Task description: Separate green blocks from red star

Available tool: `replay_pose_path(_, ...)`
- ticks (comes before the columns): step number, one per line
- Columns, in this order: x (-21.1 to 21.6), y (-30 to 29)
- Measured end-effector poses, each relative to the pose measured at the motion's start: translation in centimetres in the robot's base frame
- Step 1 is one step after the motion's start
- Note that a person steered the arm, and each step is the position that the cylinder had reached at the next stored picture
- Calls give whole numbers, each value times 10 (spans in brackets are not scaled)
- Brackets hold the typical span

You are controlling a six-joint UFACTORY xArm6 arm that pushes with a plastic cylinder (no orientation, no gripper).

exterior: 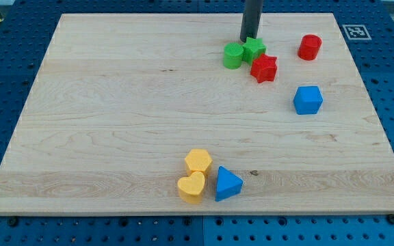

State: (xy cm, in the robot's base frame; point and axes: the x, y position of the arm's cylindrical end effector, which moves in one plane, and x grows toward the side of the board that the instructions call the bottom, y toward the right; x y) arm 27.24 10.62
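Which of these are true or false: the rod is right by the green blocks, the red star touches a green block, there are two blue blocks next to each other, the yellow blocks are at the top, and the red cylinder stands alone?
1. My tip is just above the green star, toward the view's top. True.
2. The red star touches the green star. True, or very nearly: they sit corner to corner, with the green cylinder on the green star's other side.
3. The two blue blocks are side by side. False: the blue cube is at the view's right, the blue triangle near the bottom.
4. The yellow blocks are at the top. False: the yellow hexagon and yellow heart lie near the bottom.
5. The red cylinder stands alone. True.
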Motion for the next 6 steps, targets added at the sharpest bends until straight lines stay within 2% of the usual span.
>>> replay_pose_path(2, 9, 40)
replay_pose_path(6, 30, 41)
